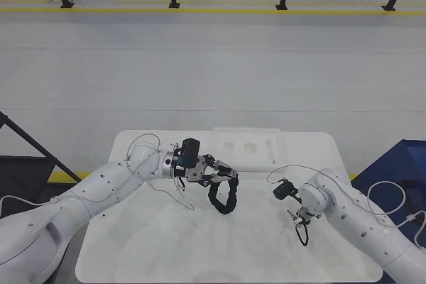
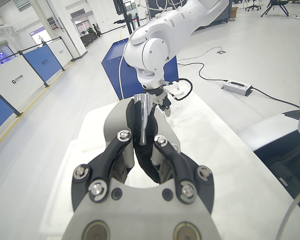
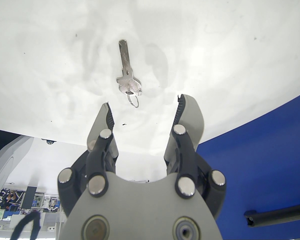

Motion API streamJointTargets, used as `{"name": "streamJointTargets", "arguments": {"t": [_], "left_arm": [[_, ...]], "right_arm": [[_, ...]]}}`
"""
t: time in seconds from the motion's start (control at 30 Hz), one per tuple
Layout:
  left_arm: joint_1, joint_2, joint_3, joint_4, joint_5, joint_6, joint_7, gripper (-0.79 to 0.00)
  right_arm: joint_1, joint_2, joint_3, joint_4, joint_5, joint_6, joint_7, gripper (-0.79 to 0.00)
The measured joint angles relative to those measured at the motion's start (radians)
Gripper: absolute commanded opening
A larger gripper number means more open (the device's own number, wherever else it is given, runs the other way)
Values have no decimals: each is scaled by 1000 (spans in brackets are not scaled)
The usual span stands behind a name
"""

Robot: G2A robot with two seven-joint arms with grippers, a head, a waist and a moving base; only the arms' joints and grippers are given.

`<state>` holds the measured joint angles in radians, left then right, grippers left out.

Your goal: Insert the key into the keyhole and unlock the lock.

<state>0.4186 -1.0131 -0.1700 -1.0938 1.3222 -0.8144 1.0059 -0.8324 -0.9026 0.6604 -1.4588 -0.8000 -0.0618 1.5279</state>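
My left gripper [image 2: 142, 126] is shut on a black cable lock [image 2: 141, 156] with a chrome cylinder [image 2: 143, 108], held above the table's middle. In the top view the lock [image 1: 224, 196] hangs as a black loop below the left gripper [image 1: 216, 172]. A silver key [image 3: 127, 68] with a small ring lies flat on the white table [image 3: 215, 38]. My right gripper [image 3: 143, 101] hovers open just above the key's head, touching nothing. In the top view the right gripper [image 1: 300, 231] points down near the table's front right. It also appears beyond the lock in the left wrist view [image 2: 165, 106].
A white moulded tray [image 1: 248, 148] lies at the table's back edge. A blue bin [image 1: 405, 177] stands off the table's right side. A black frame [image 1: 14, 142] stands at the left. The table's front left [image 1: 149, 241] is bare.
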Motion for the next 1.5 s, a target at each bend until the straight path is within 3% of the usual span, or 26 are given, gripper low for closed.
{"name": "streamJointTargets", "arguments": {"t": [0.13,0.2,0.43,0.57,0.63,0.67,0.7,1.03,1.17,1.5], "left_arm": [[0,0,0,0,0,0,0,-785],[0,0,0,0,0,0,0,-785],[0,0,0,0,0,0,0,-785],[0,0,0,0,0,0,0,-785],[0,0,0,0,0,0,0,-785],[0,0,0,0,0,0,0,-785],[0,0,0,0,0,0,0,-785],[0,0,0,0,0,0,0,-785],[17,4,-27,-22,-17,17,-51,-785],[35,61,-143,-66,-3,-41,-116,-785]], "right_arm": [[-13,2,11,1,1,-34,-29,-320],[-15,3,15,0,4,-49,-28,-388],[-18,-1,19,20,4,-78,-35,-508],[-19,-5,18,33,4,-89,-39,-529],[-19,-7,19,41,5,-94,-42,-616],[-20,-7,19,43,7,-97,-43,-727],[-20,-8,20,45,11,-101,-43,-785],[-24,-6,49,43,54,-149,-41,-785],[-32,4,90,12,120,-188,-41,-785],[-59,39,243,-105,356,-230,-56,-785]]}}
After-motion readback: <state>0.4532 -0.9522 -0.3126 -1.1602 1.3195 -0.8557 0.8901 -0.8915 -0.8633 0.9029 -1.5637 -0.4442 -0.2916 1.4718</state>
